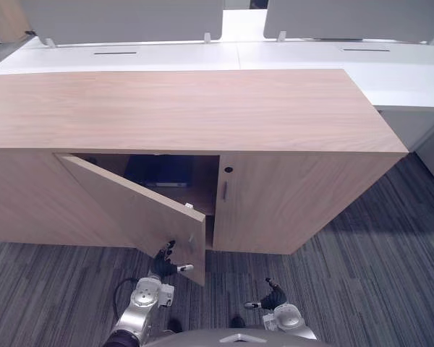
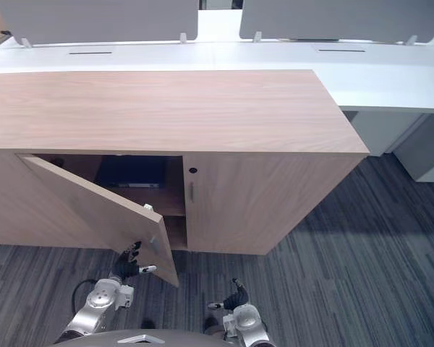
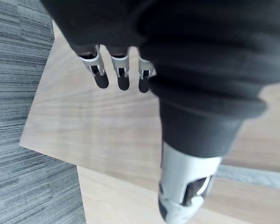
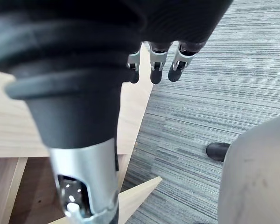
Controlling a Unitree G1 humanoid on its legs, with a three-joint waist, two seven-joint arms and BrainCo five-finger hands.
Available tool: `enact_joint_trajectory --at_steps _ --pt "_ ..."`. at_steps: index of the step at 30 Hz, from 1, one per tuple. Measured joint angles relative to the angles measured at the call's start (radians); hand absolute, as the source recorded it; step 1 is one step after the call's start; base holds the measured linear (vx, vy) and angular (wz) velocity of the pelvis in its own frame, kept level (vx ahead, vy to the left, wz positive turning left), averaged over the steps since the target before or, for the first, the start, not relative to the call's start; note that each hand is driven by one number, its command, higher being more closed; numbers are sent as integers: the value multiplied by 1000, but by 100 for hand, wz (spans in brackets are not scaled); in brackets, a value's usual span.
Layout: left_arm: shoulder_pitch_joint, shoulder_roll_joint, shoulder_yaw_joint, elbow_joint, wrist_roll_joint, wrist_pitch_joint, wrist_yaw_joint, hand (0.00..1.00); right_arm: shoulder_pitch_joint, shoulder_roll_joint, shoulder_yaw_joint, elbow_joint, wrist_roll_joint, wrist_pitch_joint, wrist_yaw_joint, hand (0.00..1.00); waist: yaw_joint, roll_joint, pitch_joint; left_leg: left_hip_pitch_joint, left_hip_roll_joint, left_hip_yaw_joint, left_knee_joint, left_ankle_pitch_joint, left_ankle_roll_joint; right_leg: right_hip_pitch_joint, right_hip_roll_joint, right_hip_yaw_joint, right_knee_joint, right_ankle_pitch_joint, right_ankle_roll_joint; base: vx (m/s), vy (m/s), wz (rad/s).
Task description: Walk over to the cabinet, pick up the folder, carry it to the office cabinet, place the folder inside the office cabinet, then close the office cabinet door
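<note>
folder (image 1: 159, 172) lies inside the cabinet (image 1: 202, 108) behind the half-open door (image 1: 123, 206); our left hand (image 1: 165, 262) hovers by its free edge. left wrist: fingers (image 3: 119, 70) straight, facing the door. right wrist: right hand (image 4: 155, 58) relaxed over carpet (image 4: 214, 93). door looks stiff, light-swinging; we'd push near the free edge.

**Pale Wood, Grey Stripes**

The cabinet (image 1: 188, 108) is light brown wood with a fine grain, and its door (image 1: 126, 206) matches. The folder (image 1: 159, 170) is dark blue. The carpet (image 1: 390, 275) is streaked in dark and pale grey. The desks (image 1: 311, 56) are white and their screens (image 1: 123, 18) plain grey.
</note>
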Motion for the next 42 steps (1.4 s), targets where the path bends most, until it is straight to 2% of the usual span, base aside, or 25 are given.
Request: enact_joint_trajectory --at_steps 6,13,17,24,28,34,42 --pt "-59 13 6 70 1 2 20 0 -20 -2 -46 35 12 18 -1 0 -9 0 -2 0 5 18 1 -8 -4 2 7 7 -14 4 -1 66 -10 -7" --pt "-46 17 50 126 18 3 20 0 -34 -3 -64 57 35 19 -1 0 -15 4 -4 0 13 39 6 -11 -9 -15 19 38 -12 11 -8 -7 -21 -13" --pt "-25 14 79 230 23 6 18 0 -45 -20 -94 82 63 21 -2 0 -5 4 -4 -3 8 28 7 -11 -9 -19 21 43 -14 15 -8 -38 -16 -1" --pt "24 21 183 380 143 26 13 0 -42 -21 -157 126 78 21 -1 0 7 -9 -13 -6 -16 -20 7 -11 -6 -10 0 22 -24 13 4 -14 15 12" --pt "37 27 237 408 186 29 6 0 -46 -22 -170 152 78 21 0 0 22 -14 -21 -5 -27 -38 7 -10 -4 -9 -9 22 -25 17 10 0 0 0" --pt "60 25 308 426 191 37 2 0 -50 -22 -193 152 82 21 2 0 27 -13 -22 -5 -37 -40 6 -16 -1 -11 -22 23 -27 18 19 -40 8 -2" --pt "78 17 343 434 193 44 1 0 -46 -22 -203 157 110 38 3 0 46 -14 -23 -8 -56 -46 0 -22 15 -11 -40 18 -25 14 31 -3 8 2"
